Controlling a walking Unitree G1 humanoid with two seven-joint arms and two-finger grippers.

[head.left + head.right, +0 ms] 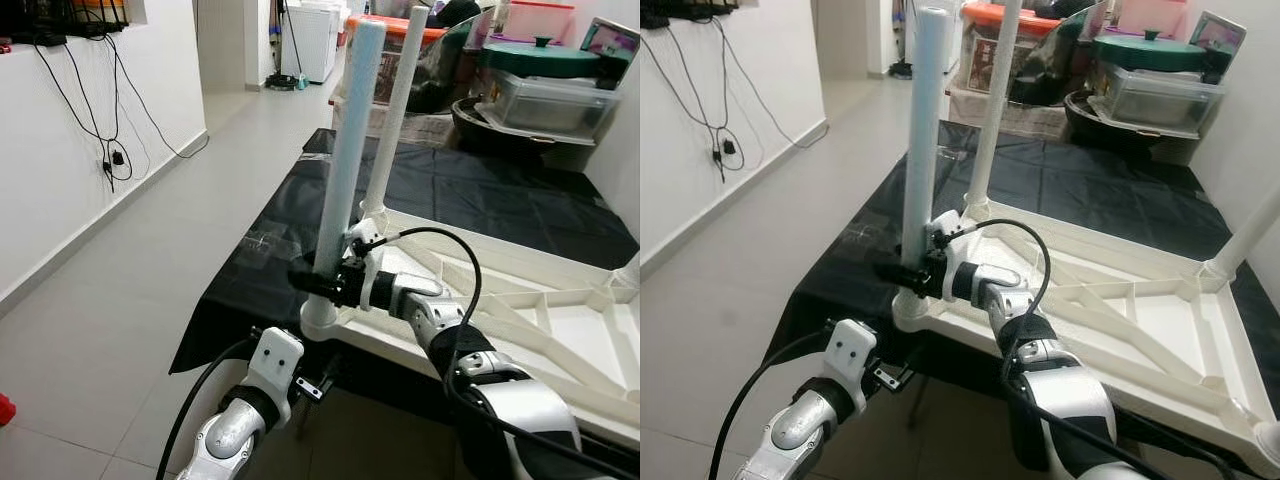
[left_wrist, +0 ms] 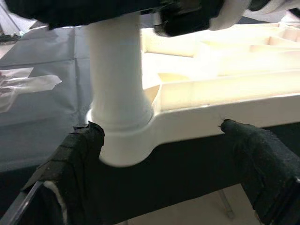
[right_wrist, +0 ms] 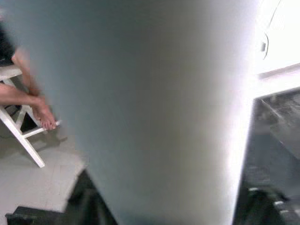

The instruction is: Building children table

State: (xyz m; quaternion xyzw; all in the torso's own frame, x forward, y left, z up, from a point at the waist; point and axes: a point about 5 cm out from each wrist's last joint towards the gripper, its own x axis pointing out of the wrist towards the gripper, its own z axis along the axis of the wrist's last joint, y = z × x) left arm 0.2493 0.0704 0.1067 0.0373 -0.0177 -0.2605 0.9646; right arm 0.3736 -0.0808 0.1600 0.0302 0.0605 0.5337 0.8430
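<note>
Gripping the near leg just above its corner socket is the right pincer, black fingers clamped around the tube. That leg stands upright in the nearest corner of the upturned white table, which lies underside up on a black sheet over a raised surface. A second leg stands upright at the corner beyond the near leg, and part of a third shows at the table's far right corner. Left pincer sits low by the near-leg corner, fingers spread wide either side of the socket, neither pad touching it. Storage bins are stacked past the sheet. In the right wrist view, a person's bare feet rest by a white stool.
</note>
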